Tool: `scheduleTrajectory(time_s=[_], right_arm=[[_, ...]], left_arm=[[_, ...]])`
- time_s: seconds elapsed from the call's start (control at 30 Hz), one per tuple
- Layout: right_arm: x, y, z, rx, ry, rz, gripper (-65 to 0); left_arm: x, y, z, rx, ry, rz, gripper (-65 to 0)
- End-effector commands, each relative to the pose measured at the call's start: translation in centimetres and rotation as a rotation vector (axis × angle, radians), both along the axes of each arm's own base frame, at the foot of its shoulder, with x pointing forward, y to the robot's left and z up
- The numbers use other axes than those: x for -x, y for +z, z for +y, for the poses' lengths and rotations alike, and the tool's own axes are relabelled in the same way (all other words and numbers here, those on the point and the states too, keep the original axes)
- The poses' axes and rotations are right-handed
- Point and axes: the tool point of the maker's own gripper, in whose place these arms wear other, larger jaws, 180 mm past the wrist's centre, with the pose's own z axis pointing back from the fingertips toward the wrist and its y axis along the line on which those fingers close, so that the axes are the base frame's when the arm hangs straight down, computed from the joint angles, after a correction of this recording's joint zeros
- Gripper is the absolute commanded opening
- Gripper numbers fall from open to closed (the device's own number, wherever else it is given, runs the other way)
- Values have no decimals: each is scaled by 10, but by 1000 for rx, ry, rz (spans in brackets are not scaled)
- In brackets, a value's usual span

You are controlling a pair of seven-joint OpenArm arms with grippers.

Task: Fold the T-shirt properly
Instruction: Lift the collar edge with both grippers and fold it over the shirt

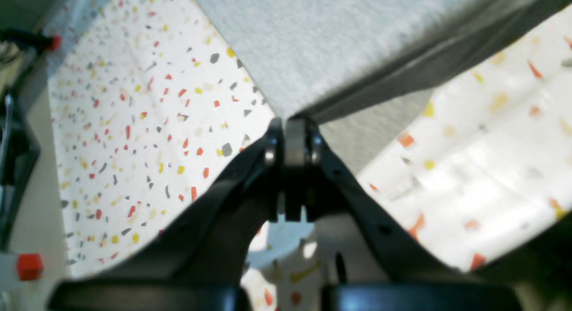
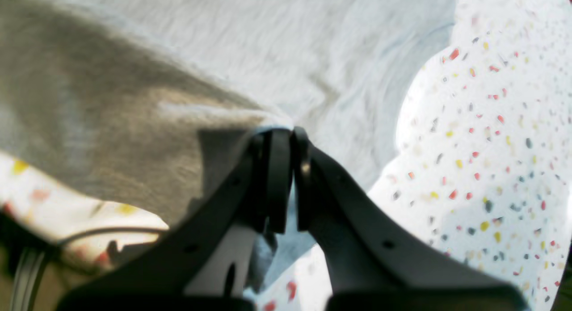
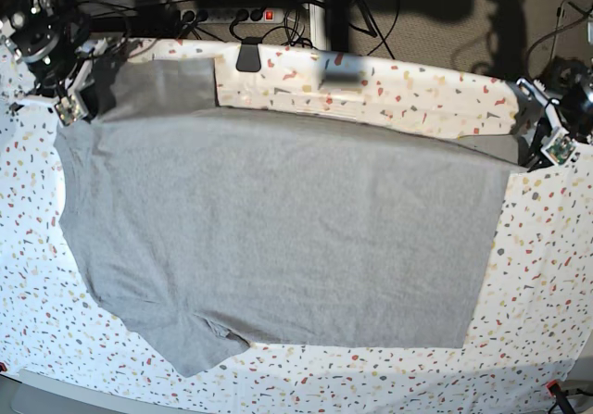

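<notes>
Base view is showing the grey T-shirt (image 3: 278, 229) lying only partly on the speckled table (image 3: 547, 275), its far edge held up between the two grippers, one sleeve pointing to 7 o'clock, another flap at 11 o'clock. The wrist views are giving only close-ups. Left wrist view: the left gripper (image 1: 292, 123) is sitting with jaws together, pinching a T-shirt corner (image 1: 313, 56), with a darker fold running off toward 2 o'clock. Right wrist view: the right gripper (image 2: 281, 132) is likewise clamping a T-shirt edge (image 2: 134, 119), cloth draping toward 9 o'clock. In the base view the left gripper (image 3: 554, 150) is sitting at 3 o'clock, the right gripper (image 3: 69, 104) at 10 o'clock. The base view is showing cables and a power strip (image 3: 232, 13) at 12 o'clock, beyond the table.
</notes>
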Motion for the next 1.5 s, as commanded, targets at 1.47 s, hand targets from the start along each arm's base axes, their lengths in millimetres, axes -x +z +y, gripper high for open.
scheduleTrajectory(time_s=[1.47], right_arm=[[-151, -22, -13, 8, 30, -33, -650]], left_arm=[[-111, -36, 15, 5, 83, 5, -650]])
